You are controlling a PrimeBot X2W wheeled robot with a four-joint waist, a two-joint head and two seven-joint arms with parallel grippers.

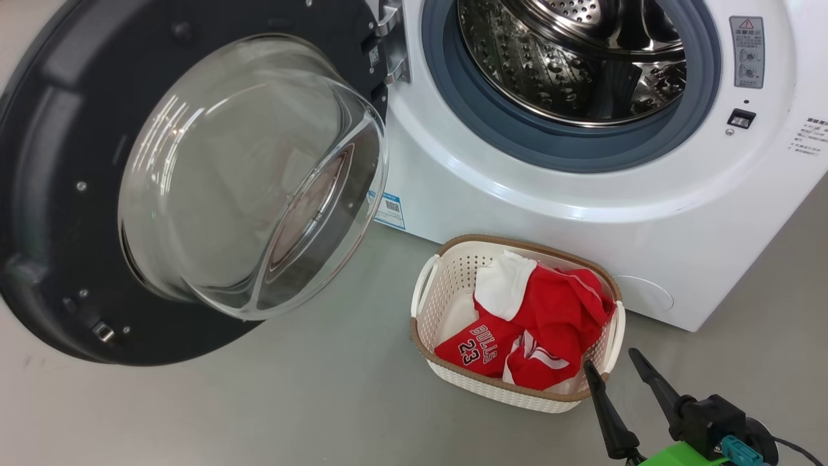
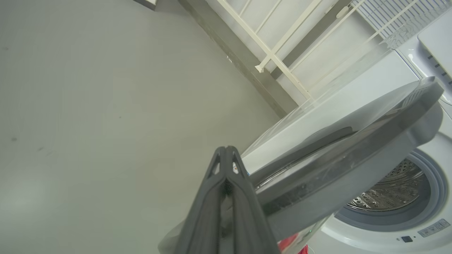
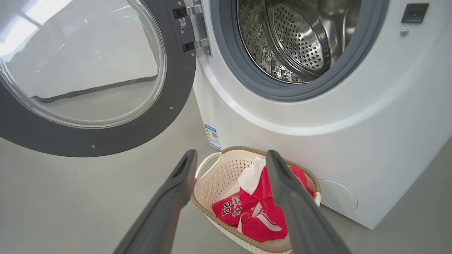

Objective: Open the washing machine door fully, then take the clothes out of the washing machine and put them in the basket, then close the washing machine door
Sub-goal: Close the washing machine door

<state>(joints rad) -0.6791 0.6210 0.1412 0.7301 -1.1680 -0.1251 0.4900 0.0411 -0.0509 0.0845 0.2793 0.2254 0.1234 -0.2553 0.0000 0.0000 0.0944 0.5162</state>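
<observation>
Red clothes (image 1: 550, 317) down in basket (image 1: 446, 285), just ahead of spread right pincer (image 1: 610, 359). Door (image 1: 65, 162) wide open, well left of it, just beside pressed-together left pincer (image 2: 226, 151). Probably nearer for left arm to push shut.

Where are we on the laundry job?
Done: the washing machine door stands wide open, the clothes lie in the basket, and the washing machine shows no garments in the visible part of its drum. In hand: nothing; the right pincer is open by the basket, the left pincer shut near the door's edge. Left: closing the door.
</observation>
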